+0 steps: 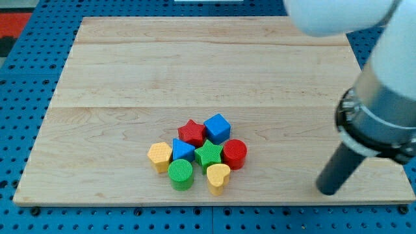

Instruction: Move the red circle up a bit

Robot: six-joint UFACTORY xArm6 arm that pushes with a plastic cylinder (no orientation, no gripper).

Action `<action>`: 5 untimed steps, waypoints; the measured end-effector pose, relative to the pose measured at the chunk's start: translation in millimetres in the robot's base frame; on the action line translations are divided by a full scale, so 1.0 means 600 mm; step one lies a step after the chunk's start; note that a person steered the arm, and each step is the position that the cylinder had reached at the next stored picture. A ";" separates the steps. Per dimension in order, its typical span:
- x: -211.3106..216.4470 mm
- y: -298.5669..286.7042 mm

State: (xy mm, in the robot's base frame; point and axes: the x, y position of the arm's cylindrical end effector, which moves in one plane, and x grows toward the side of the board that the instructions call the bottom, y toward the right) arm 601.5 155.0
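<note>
The red circle (pixel 234 154) sits at the cluster's 3 o'clock edge, touching the green star (pixel 208 155) — my tip (pixel 327 190) rests on the worktop (pixel 195 65), well apart at the circle's 4 o'clock.

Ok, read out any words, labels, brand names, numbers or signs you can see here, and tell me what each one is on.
There are none to read.
The wooden board is plain wood with no print.
The red circle, the green star, the blue cube and the other blocks bear no letters or numbers.
The white arm and my tip show no label or brand.
</note>
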 end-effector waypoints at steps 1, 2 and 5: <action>0.003 -0.089; -0.026 -0.137; -0.196 -0.215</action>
State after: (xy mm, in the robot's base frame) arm 484.0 26.3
